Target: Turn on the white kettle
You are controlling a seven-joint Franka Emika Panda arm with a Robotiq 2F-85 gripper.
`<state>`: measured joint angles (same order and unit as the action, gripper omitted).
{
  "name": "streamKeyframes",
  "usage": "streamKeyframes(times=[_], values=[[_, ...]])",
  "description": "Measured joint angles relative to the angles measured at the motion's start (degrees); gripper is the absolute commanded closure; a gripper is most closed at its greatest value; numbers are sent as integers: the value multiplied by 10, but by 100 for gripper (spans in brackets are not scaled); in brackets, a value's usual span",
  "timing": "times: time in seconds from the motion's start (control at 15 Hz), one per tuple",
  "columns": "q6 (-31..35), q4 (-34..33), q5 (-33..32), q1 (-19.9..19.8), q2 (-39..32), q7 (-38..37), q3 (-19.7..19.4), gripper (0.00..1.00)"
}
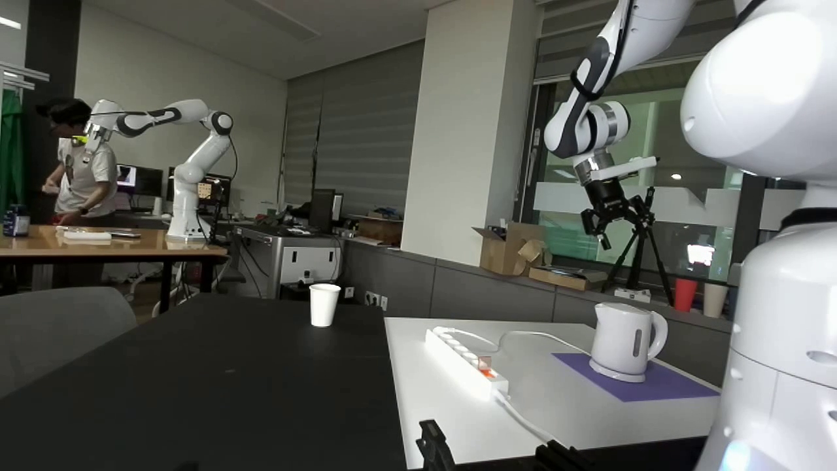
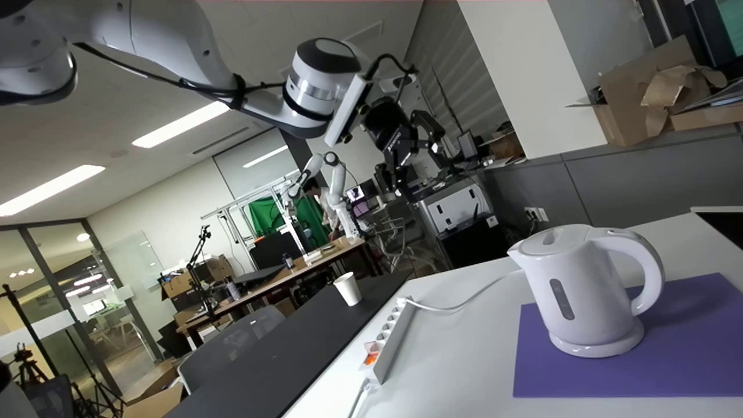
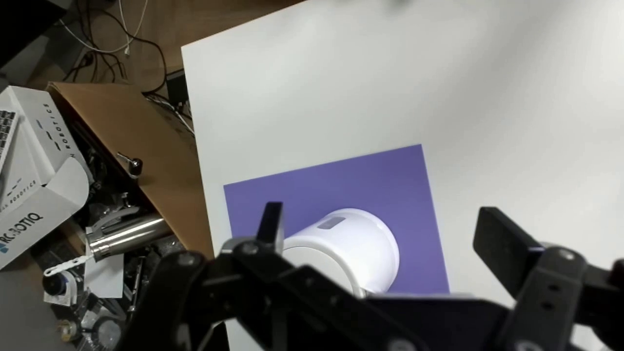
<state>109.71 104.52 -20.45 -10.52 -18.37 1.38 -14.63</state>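
Note:
The white kettle (image 1: 618, 343) stands upright on a purple sheet (image 1: 680, 387) on the white table. It also shows in an exterior view (image 2: 583, 290), spout to the left and loop handle to the right. My gripper (image 1: 621, 229) is open and empty, in the air well above the kettle; it also shows in an exterior view (image 2: 422, 177). In the wrist view the open fingers (image 3: 382, 217) span widely, and the kettle (image 3: 363, 243) is partly hidden behind the left finger and linkage. Its handle is hidden there, and I cannot make out a switch.
A white power strip (image 2: 396, 342) with an orange switch lies on the white table (image 2: 464, 366), its cord running towards the kettle. A white paper cup (image 1: 324, 305) stands on the black table (image 1: 229, 386). An open cardboard box (image 3: 141, 161) stands beside the table edge.

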Motion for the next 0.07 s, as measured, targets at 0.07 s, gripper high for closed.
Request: streamKeyframes(times=[0.07], values=[[0,0,0,0,0,0,0,0]])
